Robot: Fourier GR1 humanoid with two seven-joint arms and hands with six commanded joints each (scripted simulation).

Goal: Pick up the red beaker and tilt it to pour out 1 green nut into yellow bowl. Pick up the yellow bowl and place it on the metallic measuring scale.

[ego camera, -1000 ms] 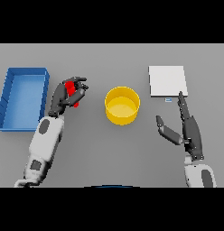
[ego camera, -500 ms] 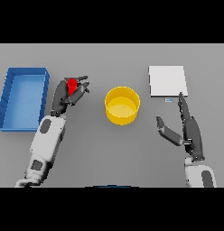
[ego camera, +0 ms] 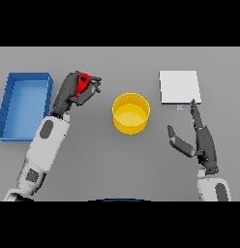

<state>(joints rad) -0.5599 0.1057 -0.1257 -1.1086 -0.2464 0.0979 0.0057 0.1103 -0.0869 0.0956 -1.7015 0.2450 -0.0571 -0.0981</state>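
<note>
Left hand [ego camera: 73, 92] gripped the red beaker [ego camera: 82, 83], left of the yellow bowl [ego camera: 131, 113]. Right hand [ego camera: 202, 140], fingers spread, lay right of the bowl, below the scale [ego camera: 179, 87].

red beaker [ego camera: 83, 83] mostly hidden by left hand [ego camera: 73, 90], its contents unseen

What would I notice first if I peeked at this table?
Probably the bright yellow bowl in the middle. To its left, the left hand has its fingers curled round the red beaker, next to a blue bin. On the right lies the pale measuring scale, with the open right hand below it.
</note>
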